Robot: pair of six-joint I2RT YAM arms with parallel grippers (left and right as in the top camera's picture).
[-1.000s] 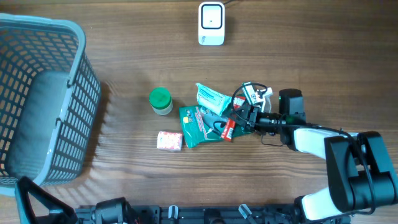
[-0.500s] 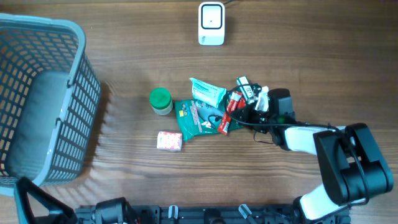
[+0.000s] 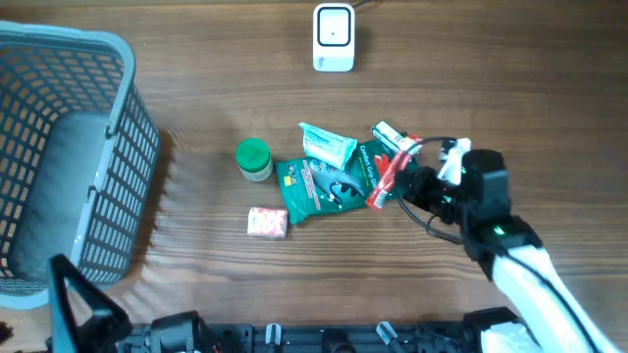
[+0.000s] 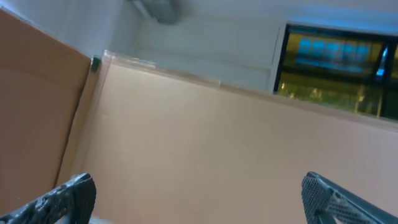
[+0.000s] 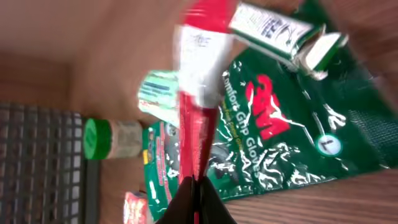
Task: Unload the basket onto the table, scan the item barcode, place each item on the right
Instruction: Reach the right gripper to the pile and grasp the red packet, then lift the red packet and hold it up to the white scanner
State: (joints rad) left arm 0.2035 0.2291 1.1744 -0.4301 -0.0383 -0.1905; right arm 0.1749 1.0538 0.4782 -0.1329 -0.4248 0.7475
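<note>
While the left gripper (image 4: 196, 202) hangs with its fingers (image 4: 62, 196) spread wide before a plain tan board, we find the right gripper (image 3: 404, 184) pinched tight on one end of a red packet (image 3: 385, 176), which is the item at hand. In the right wrist view the packet stands edge-on from between the dark fingers (image 5: 211, 208), its far end white and blurred (we cannot read any barcode on it). It lies over a dark green glove pack (image 5: 280, 124), and we cannot tell whether the two touch. A green-and-white tube (image 3: 391, 134) sits at the top edge of that pack. Just to the left are a pale teal pouch (image 3: 327, 145) and the rest of the green pack (image 3: 306, 191), the whole lot heaped together near the middle of the wooden table (image 3: 491, 88). A green-lidded jar (image 3: 253, 159) stands just beside the heap on its left, and a small pink packet (image 3: 267, 223) lies below the jar. The white scanner (image 3: 334, 37) stands at the far edge of the table, well apart from the held packet. A grey mesh basket (image 3: 137, 147) fills the left side.
</note>
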